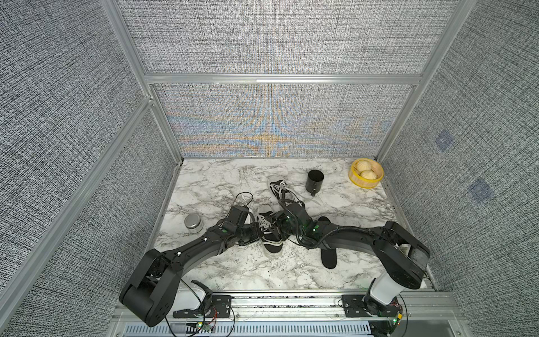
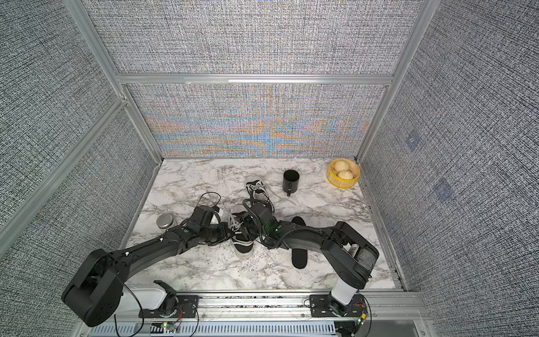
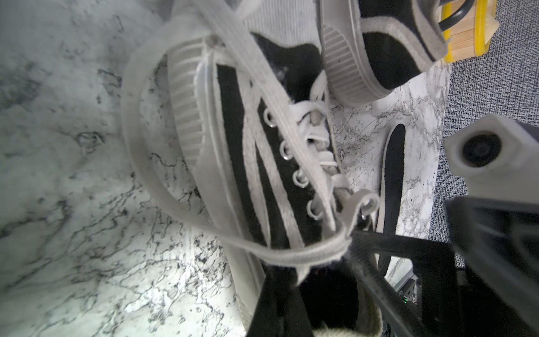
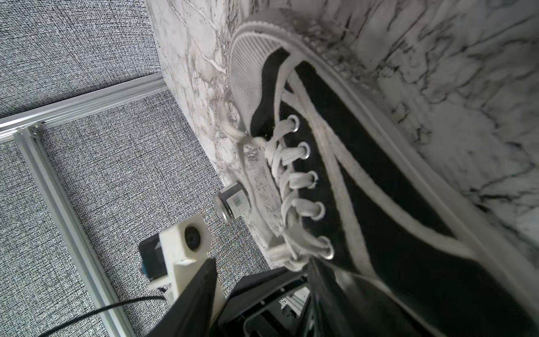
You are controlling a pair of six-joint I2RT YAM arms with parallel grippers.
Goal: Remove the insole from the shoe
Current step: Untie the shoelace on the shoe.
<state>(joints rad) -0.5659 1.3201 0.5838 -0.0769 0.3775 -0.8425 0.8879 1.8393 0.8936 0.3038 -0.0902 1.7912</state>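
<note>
One flat black insole (image 1: 329,258) lies out on the marble table (image 1: 248,277), just beside the near black canvas shoe with white laces (image 1: 271,246). The left pincer (image 3: 280,294) is pressed together at that shoe's collar. The right pincer (image 4: 262,271) stands spread at its opening. Whether another insole is inside, I cannot tell; probably this step is unfinished.

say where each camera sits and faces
top views: high above the base, looking down on the table; left arm, right arm at the near shoe
left wrist: on left arm, along the shoe's laces; own fingers, right arm's camera
right wrist: shoe's other side; own fingers, left arm's camera
shared: top, left wrist see the loose insole
</note>
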